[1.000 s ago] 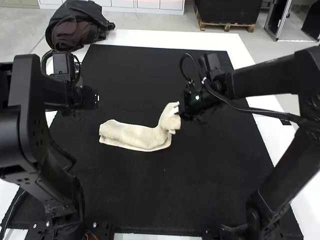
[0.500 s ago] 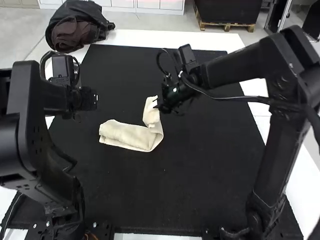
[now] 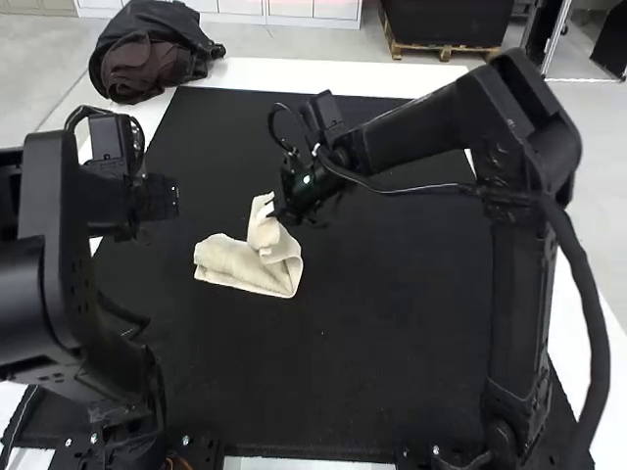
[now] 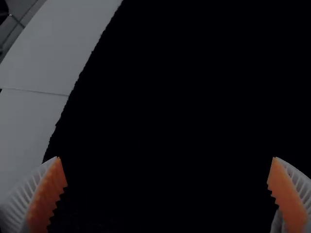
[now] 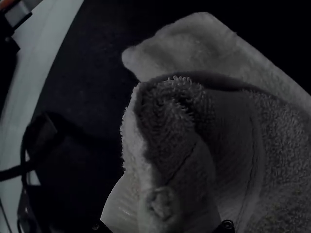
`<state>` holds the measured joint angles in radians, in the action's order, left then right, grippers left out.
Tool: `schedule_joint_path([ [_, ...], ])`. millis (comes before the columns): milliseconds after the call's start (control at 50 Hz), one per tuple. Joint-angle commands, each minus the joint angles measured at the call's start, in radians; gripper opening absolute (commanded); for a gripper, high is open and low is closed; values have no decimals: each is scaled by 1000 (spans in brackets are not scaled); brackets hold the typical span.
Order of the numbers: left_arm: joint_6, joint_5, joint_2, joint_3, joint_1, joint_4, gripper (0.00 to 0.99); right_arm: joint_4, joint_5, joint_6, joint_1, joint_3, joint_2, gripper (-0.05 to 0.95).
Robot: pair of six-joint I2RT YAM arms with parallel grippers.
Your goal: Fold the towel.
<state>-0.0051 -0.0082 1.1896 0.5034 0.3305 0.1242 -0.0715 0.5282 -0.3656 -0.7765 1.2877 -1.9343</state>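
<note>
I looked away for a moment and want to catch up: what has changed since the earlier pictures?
The right gripper has moved toward the high view's left, carrying the held end of the towel over the part lying down; the towel's bend has shifted left too. The left gripper has edged slightly left. Nothing was newly grasped or released. The towel's left end stayed put.

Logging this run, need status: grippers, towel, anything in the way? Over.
Left gripper open, out of the way. Right gripper shut on raised end of towel. Rest folded on black mat.
</note>
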Motion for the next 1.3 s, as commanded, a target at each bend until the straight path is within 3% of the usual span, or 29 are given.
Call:
schedule_joint_path([
  [0, -4, -9, -22, -8, 25, 5, 969, 9, 15, -7, -23, 70, -25, -25],
  [360, 17, -4, -38, -26, 71, 6, 969, 7, 16, -12, -66, 191, -126, -25],
  [640, 17, -4, -41, -32, 73, 9, 969, 7, 21, -47, -92, 282, -207, -8],
  [660, 17, -4, -41, -32, 73, 11, 969, 7, 21, -53, -93, 289, -213, 33],
  [820, 16, -6, -41, -32, 73, 17, 969, 7, 19, -41, -102, 355, -235, 649],
  [900, 16, -7, -41, -32, 73, 18, 969, 10, 15, -19, -101, 381, -235, 798],
  [960, 16, -7, -41, -32, 73, 22, 969, 10, 10, -10, -96, 404, -233, 831],
  [1180, 14, -9, -41, -32, 73, 34, 969, 6, -4, -6, -44, 437, -198, 792],
  [1220, 14, -9, -41, -31, 73, 35, 969, -10, 24, -3, -33, 426, -192, 587],
  [1280, 16, -9, -41, -31, 73, 35, 969, -44, 53, -1, -10, 401, -178, 49],
])
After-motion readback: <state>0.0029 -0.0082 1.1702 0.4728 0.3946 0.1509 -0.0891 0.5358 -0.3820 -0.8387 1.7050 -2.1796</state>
